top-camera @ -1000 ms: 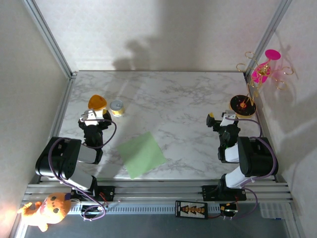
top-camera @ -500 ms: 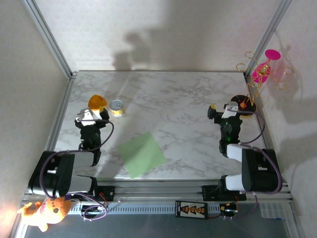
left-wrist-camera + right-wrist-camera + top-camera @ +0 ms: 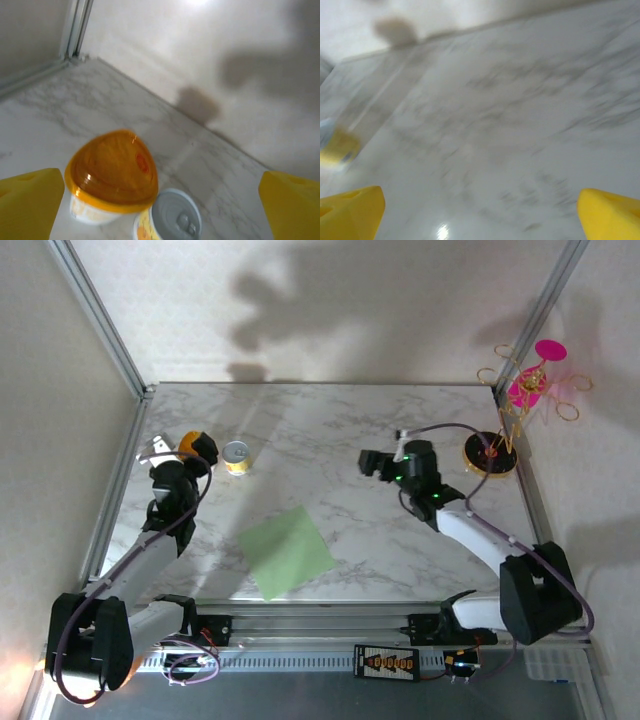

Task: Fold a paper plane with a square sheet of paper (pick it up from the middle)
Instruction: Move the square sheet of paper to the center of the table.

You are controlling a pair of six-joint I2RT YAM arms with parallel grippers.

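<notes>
With our left end effector (image 3: 194, 447) near the orange-lidded cup (image 3: 111, 172) and our right end effector (image 3: 374, 463) above the bench (image 3: 340, 430) both spread wide and empty, the square sheet of paper (image 3: 287, 551) lies flat, unfolded, near the front edge, so we judge nothing is done yet.

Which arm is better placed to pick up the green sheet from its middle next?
Right, narrowly. Both grippers are open and empty, similarly far from the square sheet of paper. The right gripper is over bare table, turned inward; the left gripper faces the orange-lidded cup and tin.
</notes>
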